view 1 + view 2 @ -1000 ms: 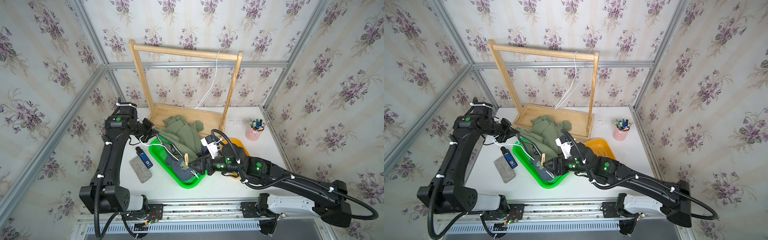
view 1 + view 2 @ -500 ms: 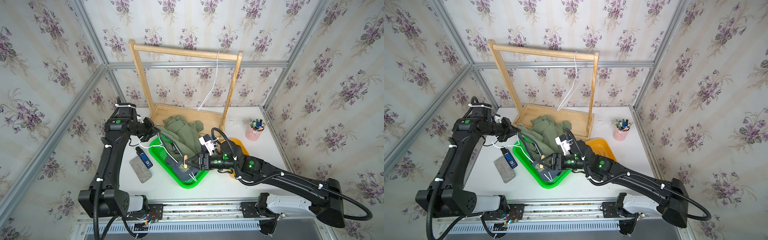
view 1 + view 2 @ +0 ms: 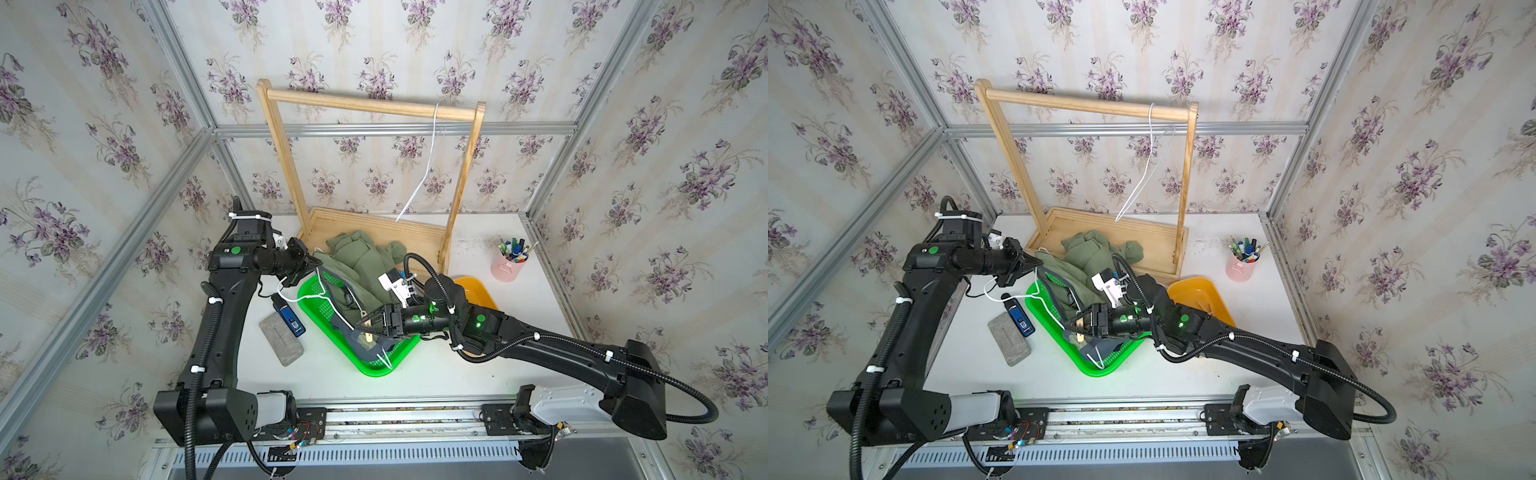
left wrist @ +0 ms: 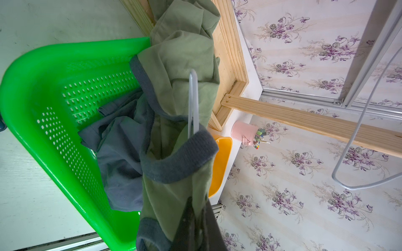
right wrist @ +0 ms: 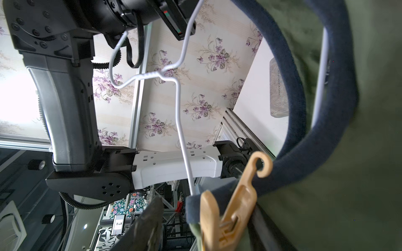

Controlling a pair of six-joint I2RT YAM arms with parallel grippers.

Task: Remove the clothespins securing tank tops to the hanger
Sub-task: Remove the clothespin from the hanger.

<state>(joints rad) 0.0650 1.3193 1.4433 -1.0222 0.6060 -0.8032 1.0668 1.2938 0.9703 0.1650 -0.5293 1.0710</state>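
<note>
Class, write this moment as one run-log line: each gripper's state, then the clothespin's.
left gripper: shut on olive tank top | right gripper: open around tan clothespin | status: pin clipped on white hanger, over green basket

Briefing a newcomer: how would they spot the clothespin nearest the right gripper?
Start at the green basket; over it an olive tank top hangs on a white wire hanger. The clothespin bites its dark trim, pale tan against olive and navy.

Tan clothespin (image 5: 239, 193) on olive tank top (image 3: 361, 262)
</note>
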